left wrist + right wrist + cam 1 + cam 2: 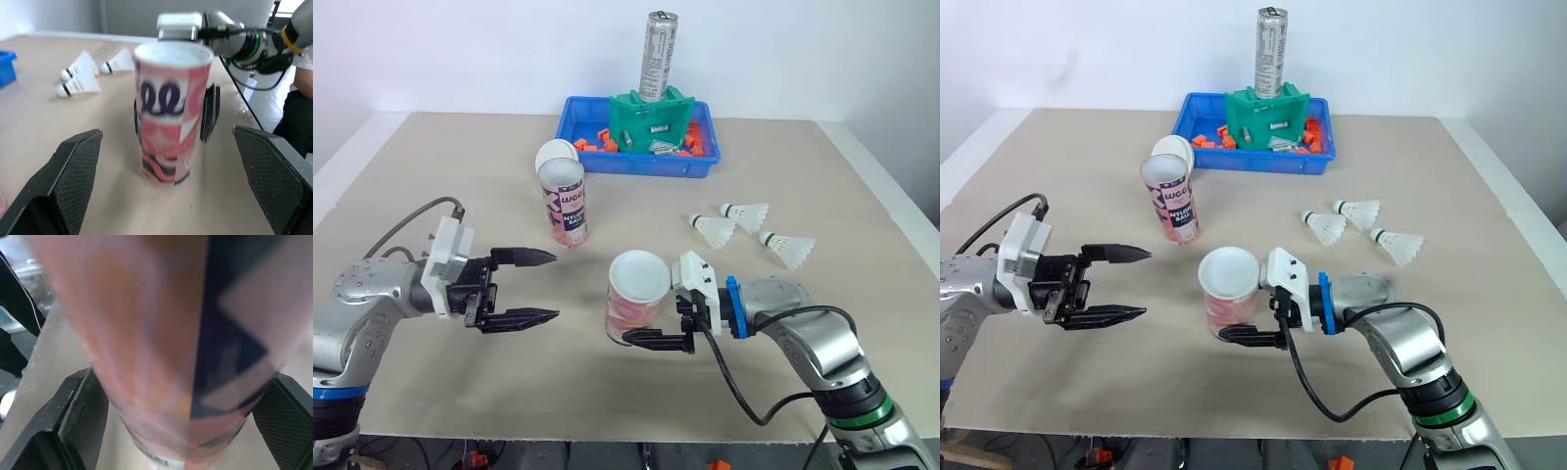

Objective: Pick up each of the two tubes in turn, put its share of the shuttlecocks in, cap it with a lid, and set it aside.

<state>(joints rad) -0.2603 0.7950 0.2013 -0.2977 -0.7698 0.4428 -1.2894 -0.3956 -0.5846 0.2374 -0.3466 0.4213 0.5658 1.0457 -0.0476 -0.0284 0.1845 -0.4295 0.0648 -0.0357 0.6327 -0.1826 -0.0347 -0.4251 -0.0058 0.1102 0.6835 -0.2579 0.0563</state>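
Pink tube (637, 292) upright, clenched in right gripper (629, 325); left gripper (554, 286) agape at its 9 o'clock, shuttlecocks (715, 229) at 2 o'clock.

The near tube (634, 305) is pink and white with navy loops (the far tube (564, 208) pink too), shuttlecocks (716, 230) white, tray (646, 166) blue.

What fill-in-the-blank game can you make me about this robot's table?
___ shuttlecocks lie on the table. The bin behind the far tube is ___. The left gripper is ___ and holds nothing. The right gripper is at the near tube, which stands ___.
Missing words: three, blue, open, upright.
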